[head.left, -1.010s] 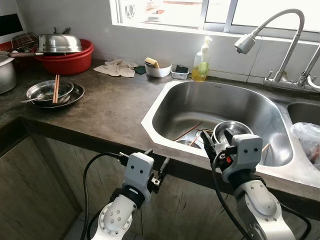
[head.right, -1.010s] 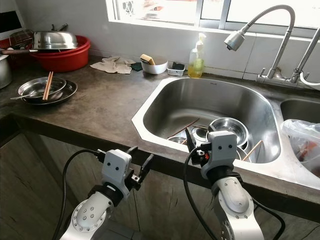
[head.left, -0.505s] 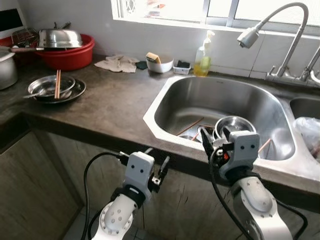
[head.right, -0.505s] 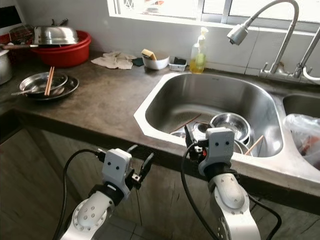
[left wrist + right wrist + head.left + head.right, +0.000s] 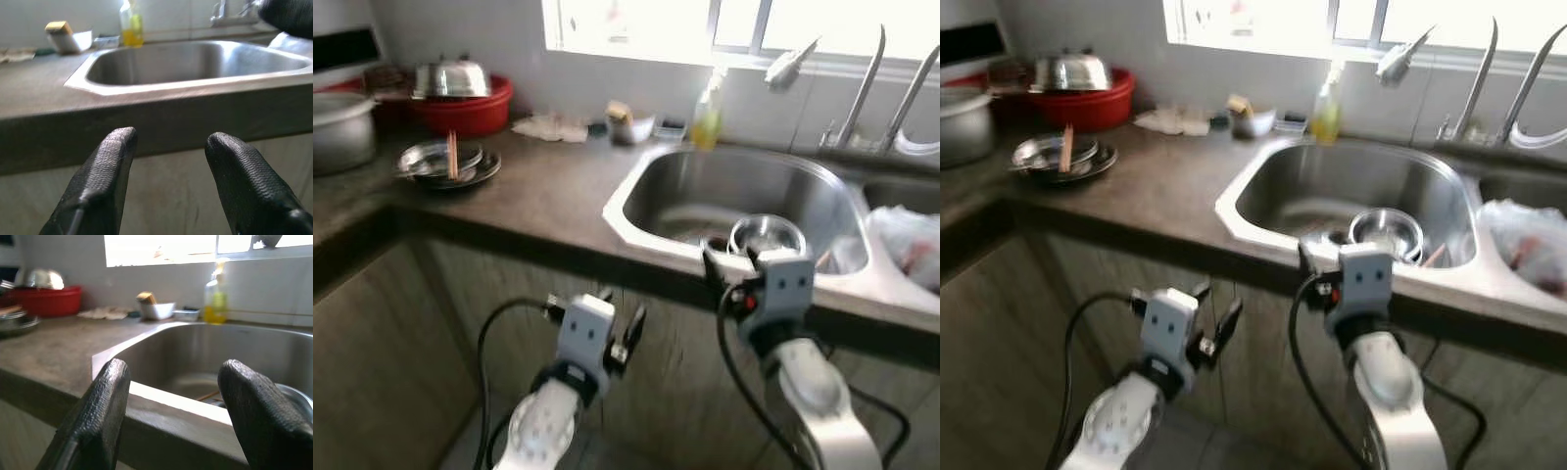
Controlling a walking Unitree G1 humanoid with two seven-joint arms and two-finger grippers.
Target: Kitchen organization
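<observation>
A steel sink (image 5: 636, 213) is set into the dark countertop (image 5: 538, 191), with a steel bowl (image 5: 767, 233) inside it. Left on the counter lie stacked steel plates (image 5: 445, 164) with chopsticks (image 5: 452, 154) across them. My left gripper (image 5: 622, 311) hangs open below the counter's front edge, facing the cabinet and counter edge (image 5: 166, 115). My right gripper (image 5: 724, 266) is open at the height of the sink's front rim (image 5: 186, 406), holding nothing. The head views are blurred.
A red basin (image 5: 475, 110) with a steel lid (image 5: 450, 78) and a grey pot (image 5: 342, 129) stand at the far left. A cloth (image 5: 551, 127), a white bowl with a sponge (image 5: 631, 125) and a soap bottle (image 5: 708, 116) line the wall. A faucet (image 5: 793, 64) overhangs the sink; a plastic bag (image 5: 906, 245) lies right.
The whole view has shifted and blurred: the camera has drawn back, so more cabinet front shows. Both grippers stay open in the same pose.
</observation>
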